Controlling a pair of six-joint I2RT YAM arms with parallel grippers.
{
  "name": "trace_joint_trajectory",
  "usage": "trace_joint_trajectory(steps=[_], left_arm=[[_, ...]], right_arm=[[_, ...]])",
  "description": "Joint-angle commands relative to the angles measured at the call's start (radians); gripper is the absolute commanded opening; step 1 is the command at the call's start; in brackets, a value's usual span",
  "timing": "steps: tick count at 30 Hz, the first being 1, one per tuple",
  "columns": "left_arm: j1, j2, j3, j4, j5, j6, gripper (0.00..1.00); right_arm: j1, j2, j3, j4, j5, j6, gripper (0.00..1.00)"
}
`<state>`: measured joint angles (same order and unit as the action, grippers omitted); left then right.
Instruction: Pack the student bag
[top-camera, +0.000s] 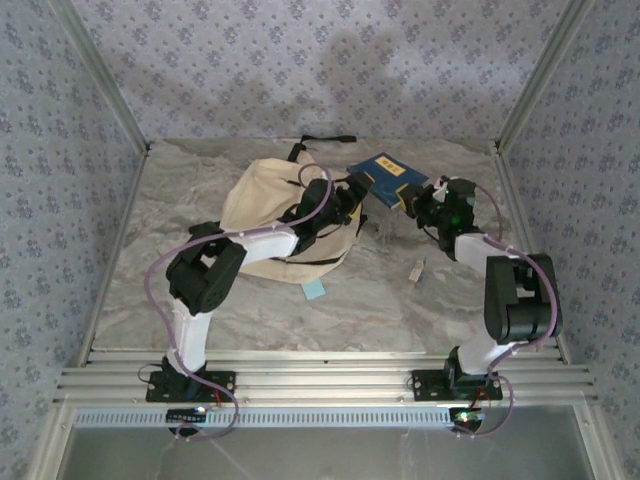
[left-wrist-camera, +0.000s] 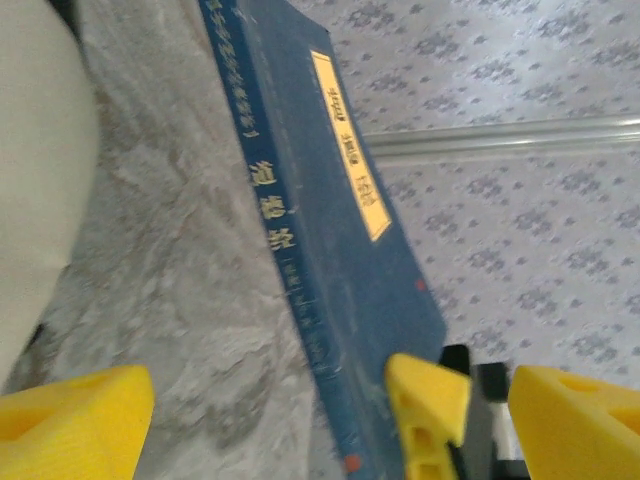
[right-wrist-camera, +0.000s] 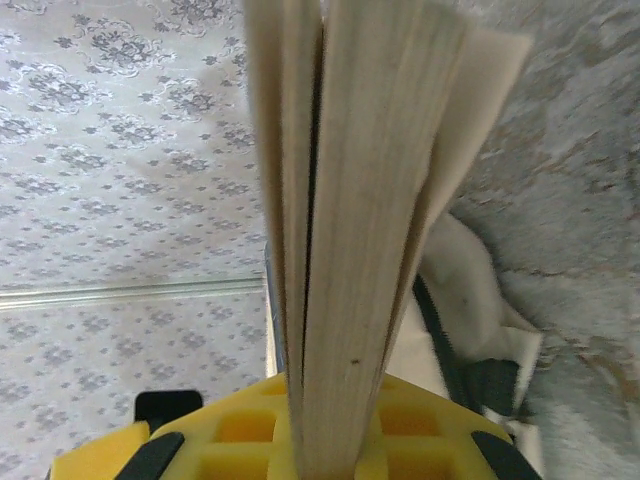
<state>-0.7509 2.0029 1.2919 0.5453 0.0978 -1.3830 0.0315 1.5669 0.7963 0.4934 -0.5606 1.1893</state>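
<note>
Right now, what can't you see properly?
- Bag opening: top view, the left arm lies across it.
- Book small writing: left wrist view, blurred; top view, too small.
- White bit: top view, too small to name.
- Book cover: right wrist view, cut off, page edges face the camera.

The student bag (top-camera: 270, 215) shows soft cream cloth, matt, with black woven straps. The book (left-wrist-camera: 330, 250) wears a dull blue cover, faintly grainy, with a flat yellow paper label. Its page block (right-wrist-camera: 350, 250) is cream paper, rough at the edges. On the left end effector (left-wrist-camera: 322, 425), the fingers (left-wrist-camera: 75, 415) are matt yellow plastic, finely ribbed. The worktop (top-camera: 300, 310) looks like smooth grey marbled stone with a low sheen. The frame rails (top-camera: 320, 375) are ribbed silver metal. The walls (top-camera: 300, 70) carry a matt patterned covering.
</note>
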Motion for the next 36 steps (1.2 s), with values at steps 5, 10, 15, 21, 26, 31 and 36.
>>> trace_joint_trajectory(steps=[5,10,15,21,26,31,36], left_arm=[[0.034,-0.105,0.063,-0.426,0.099,0.43,0.9],[0.014,-0.043,0.287,-0.861,-0.016,0.715,0.9],[-0.028,0.019,0.418,-1.065,-0.19,0.907,0.9],[-0.097,0.161,0.594,-1.258,-0.348,1.041,0.88],[-0.114,0.239,0.633,-1.276,-0.397,1.045,0.85],[-0.114,0.271,0.647,-1.291,-0.411,1.049,0.66],[-0.113,0.221,0.63,-1.298,-0.393,1.051,0.54]], right_arm=[[-0.085,-0.198,0.076,-0.357,0.03,-0.295,0.0],[-0.148,-0.288,0.073,-0.532,0.034,-0.418,0.0],[-0.187,-0.358,0.024,-0.588,0.031,-0.463,0.0],[-0.227,-0.39,-0.031,-0.596,-0.01,-0.462,0.0],[-0.258,-0.397,-0.041,-0.601,-0.044,-0.464,0.0],[-0.273,-0.404,-0.033,-0.613,-0.06,-0.469,0.0],[-0.279,-0.41,-0.026,-0.617,-0.061,-0.471,0.0]])
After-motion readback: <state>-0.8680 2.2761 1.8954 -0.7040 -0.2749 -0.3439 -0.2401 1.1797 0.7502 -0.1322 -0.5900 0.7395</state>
